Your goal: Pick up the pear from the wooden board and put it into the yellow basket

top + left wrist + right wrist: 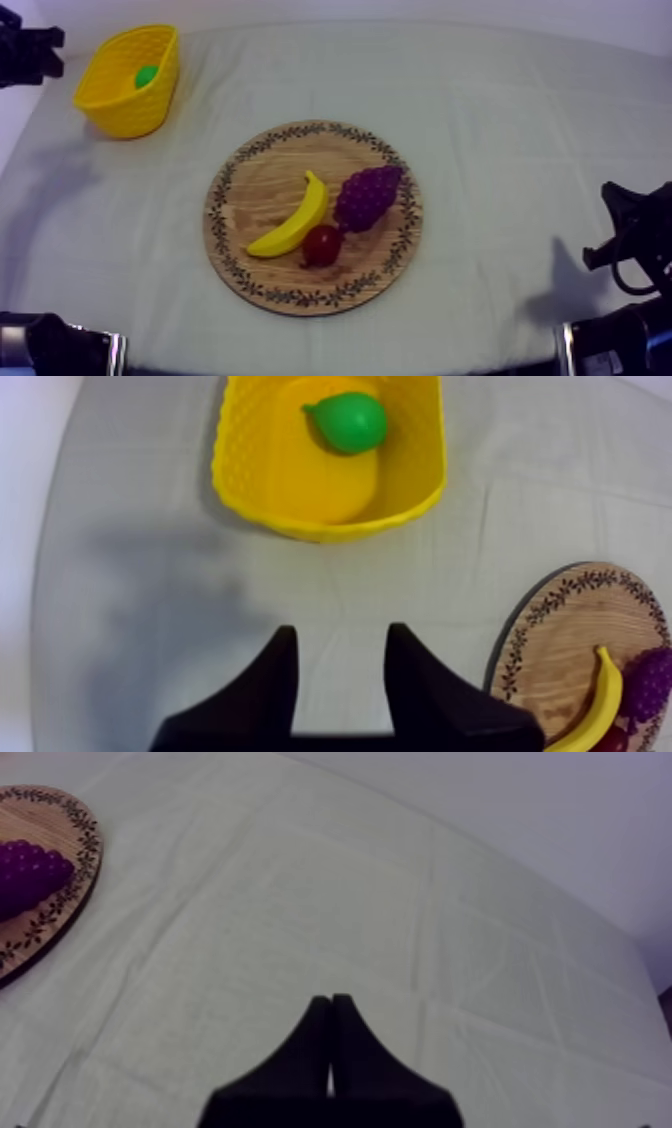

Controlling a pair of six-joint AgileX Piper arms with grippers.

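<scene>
Left wrist view: the left end effector [342, 638], spread and empty, hangs over the counter [520, 496] short of the basket [300, 526], with the pear [348, 421] lying inside. Opposite, the right end effector [331, 1000] is pressed together beside the board [40, 917]. Placing looks done; only a retreat seems called for.

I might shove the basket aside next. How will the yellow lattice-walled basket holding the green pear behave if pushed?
The yellow lattice-walled basket looks thin and probably light, so it would likely slide on the grey-white cloth, perhaps rucking it. The smooth rounded green toy pear lies loose at one end and would probably roll inside, shifting the weight.
</scene>
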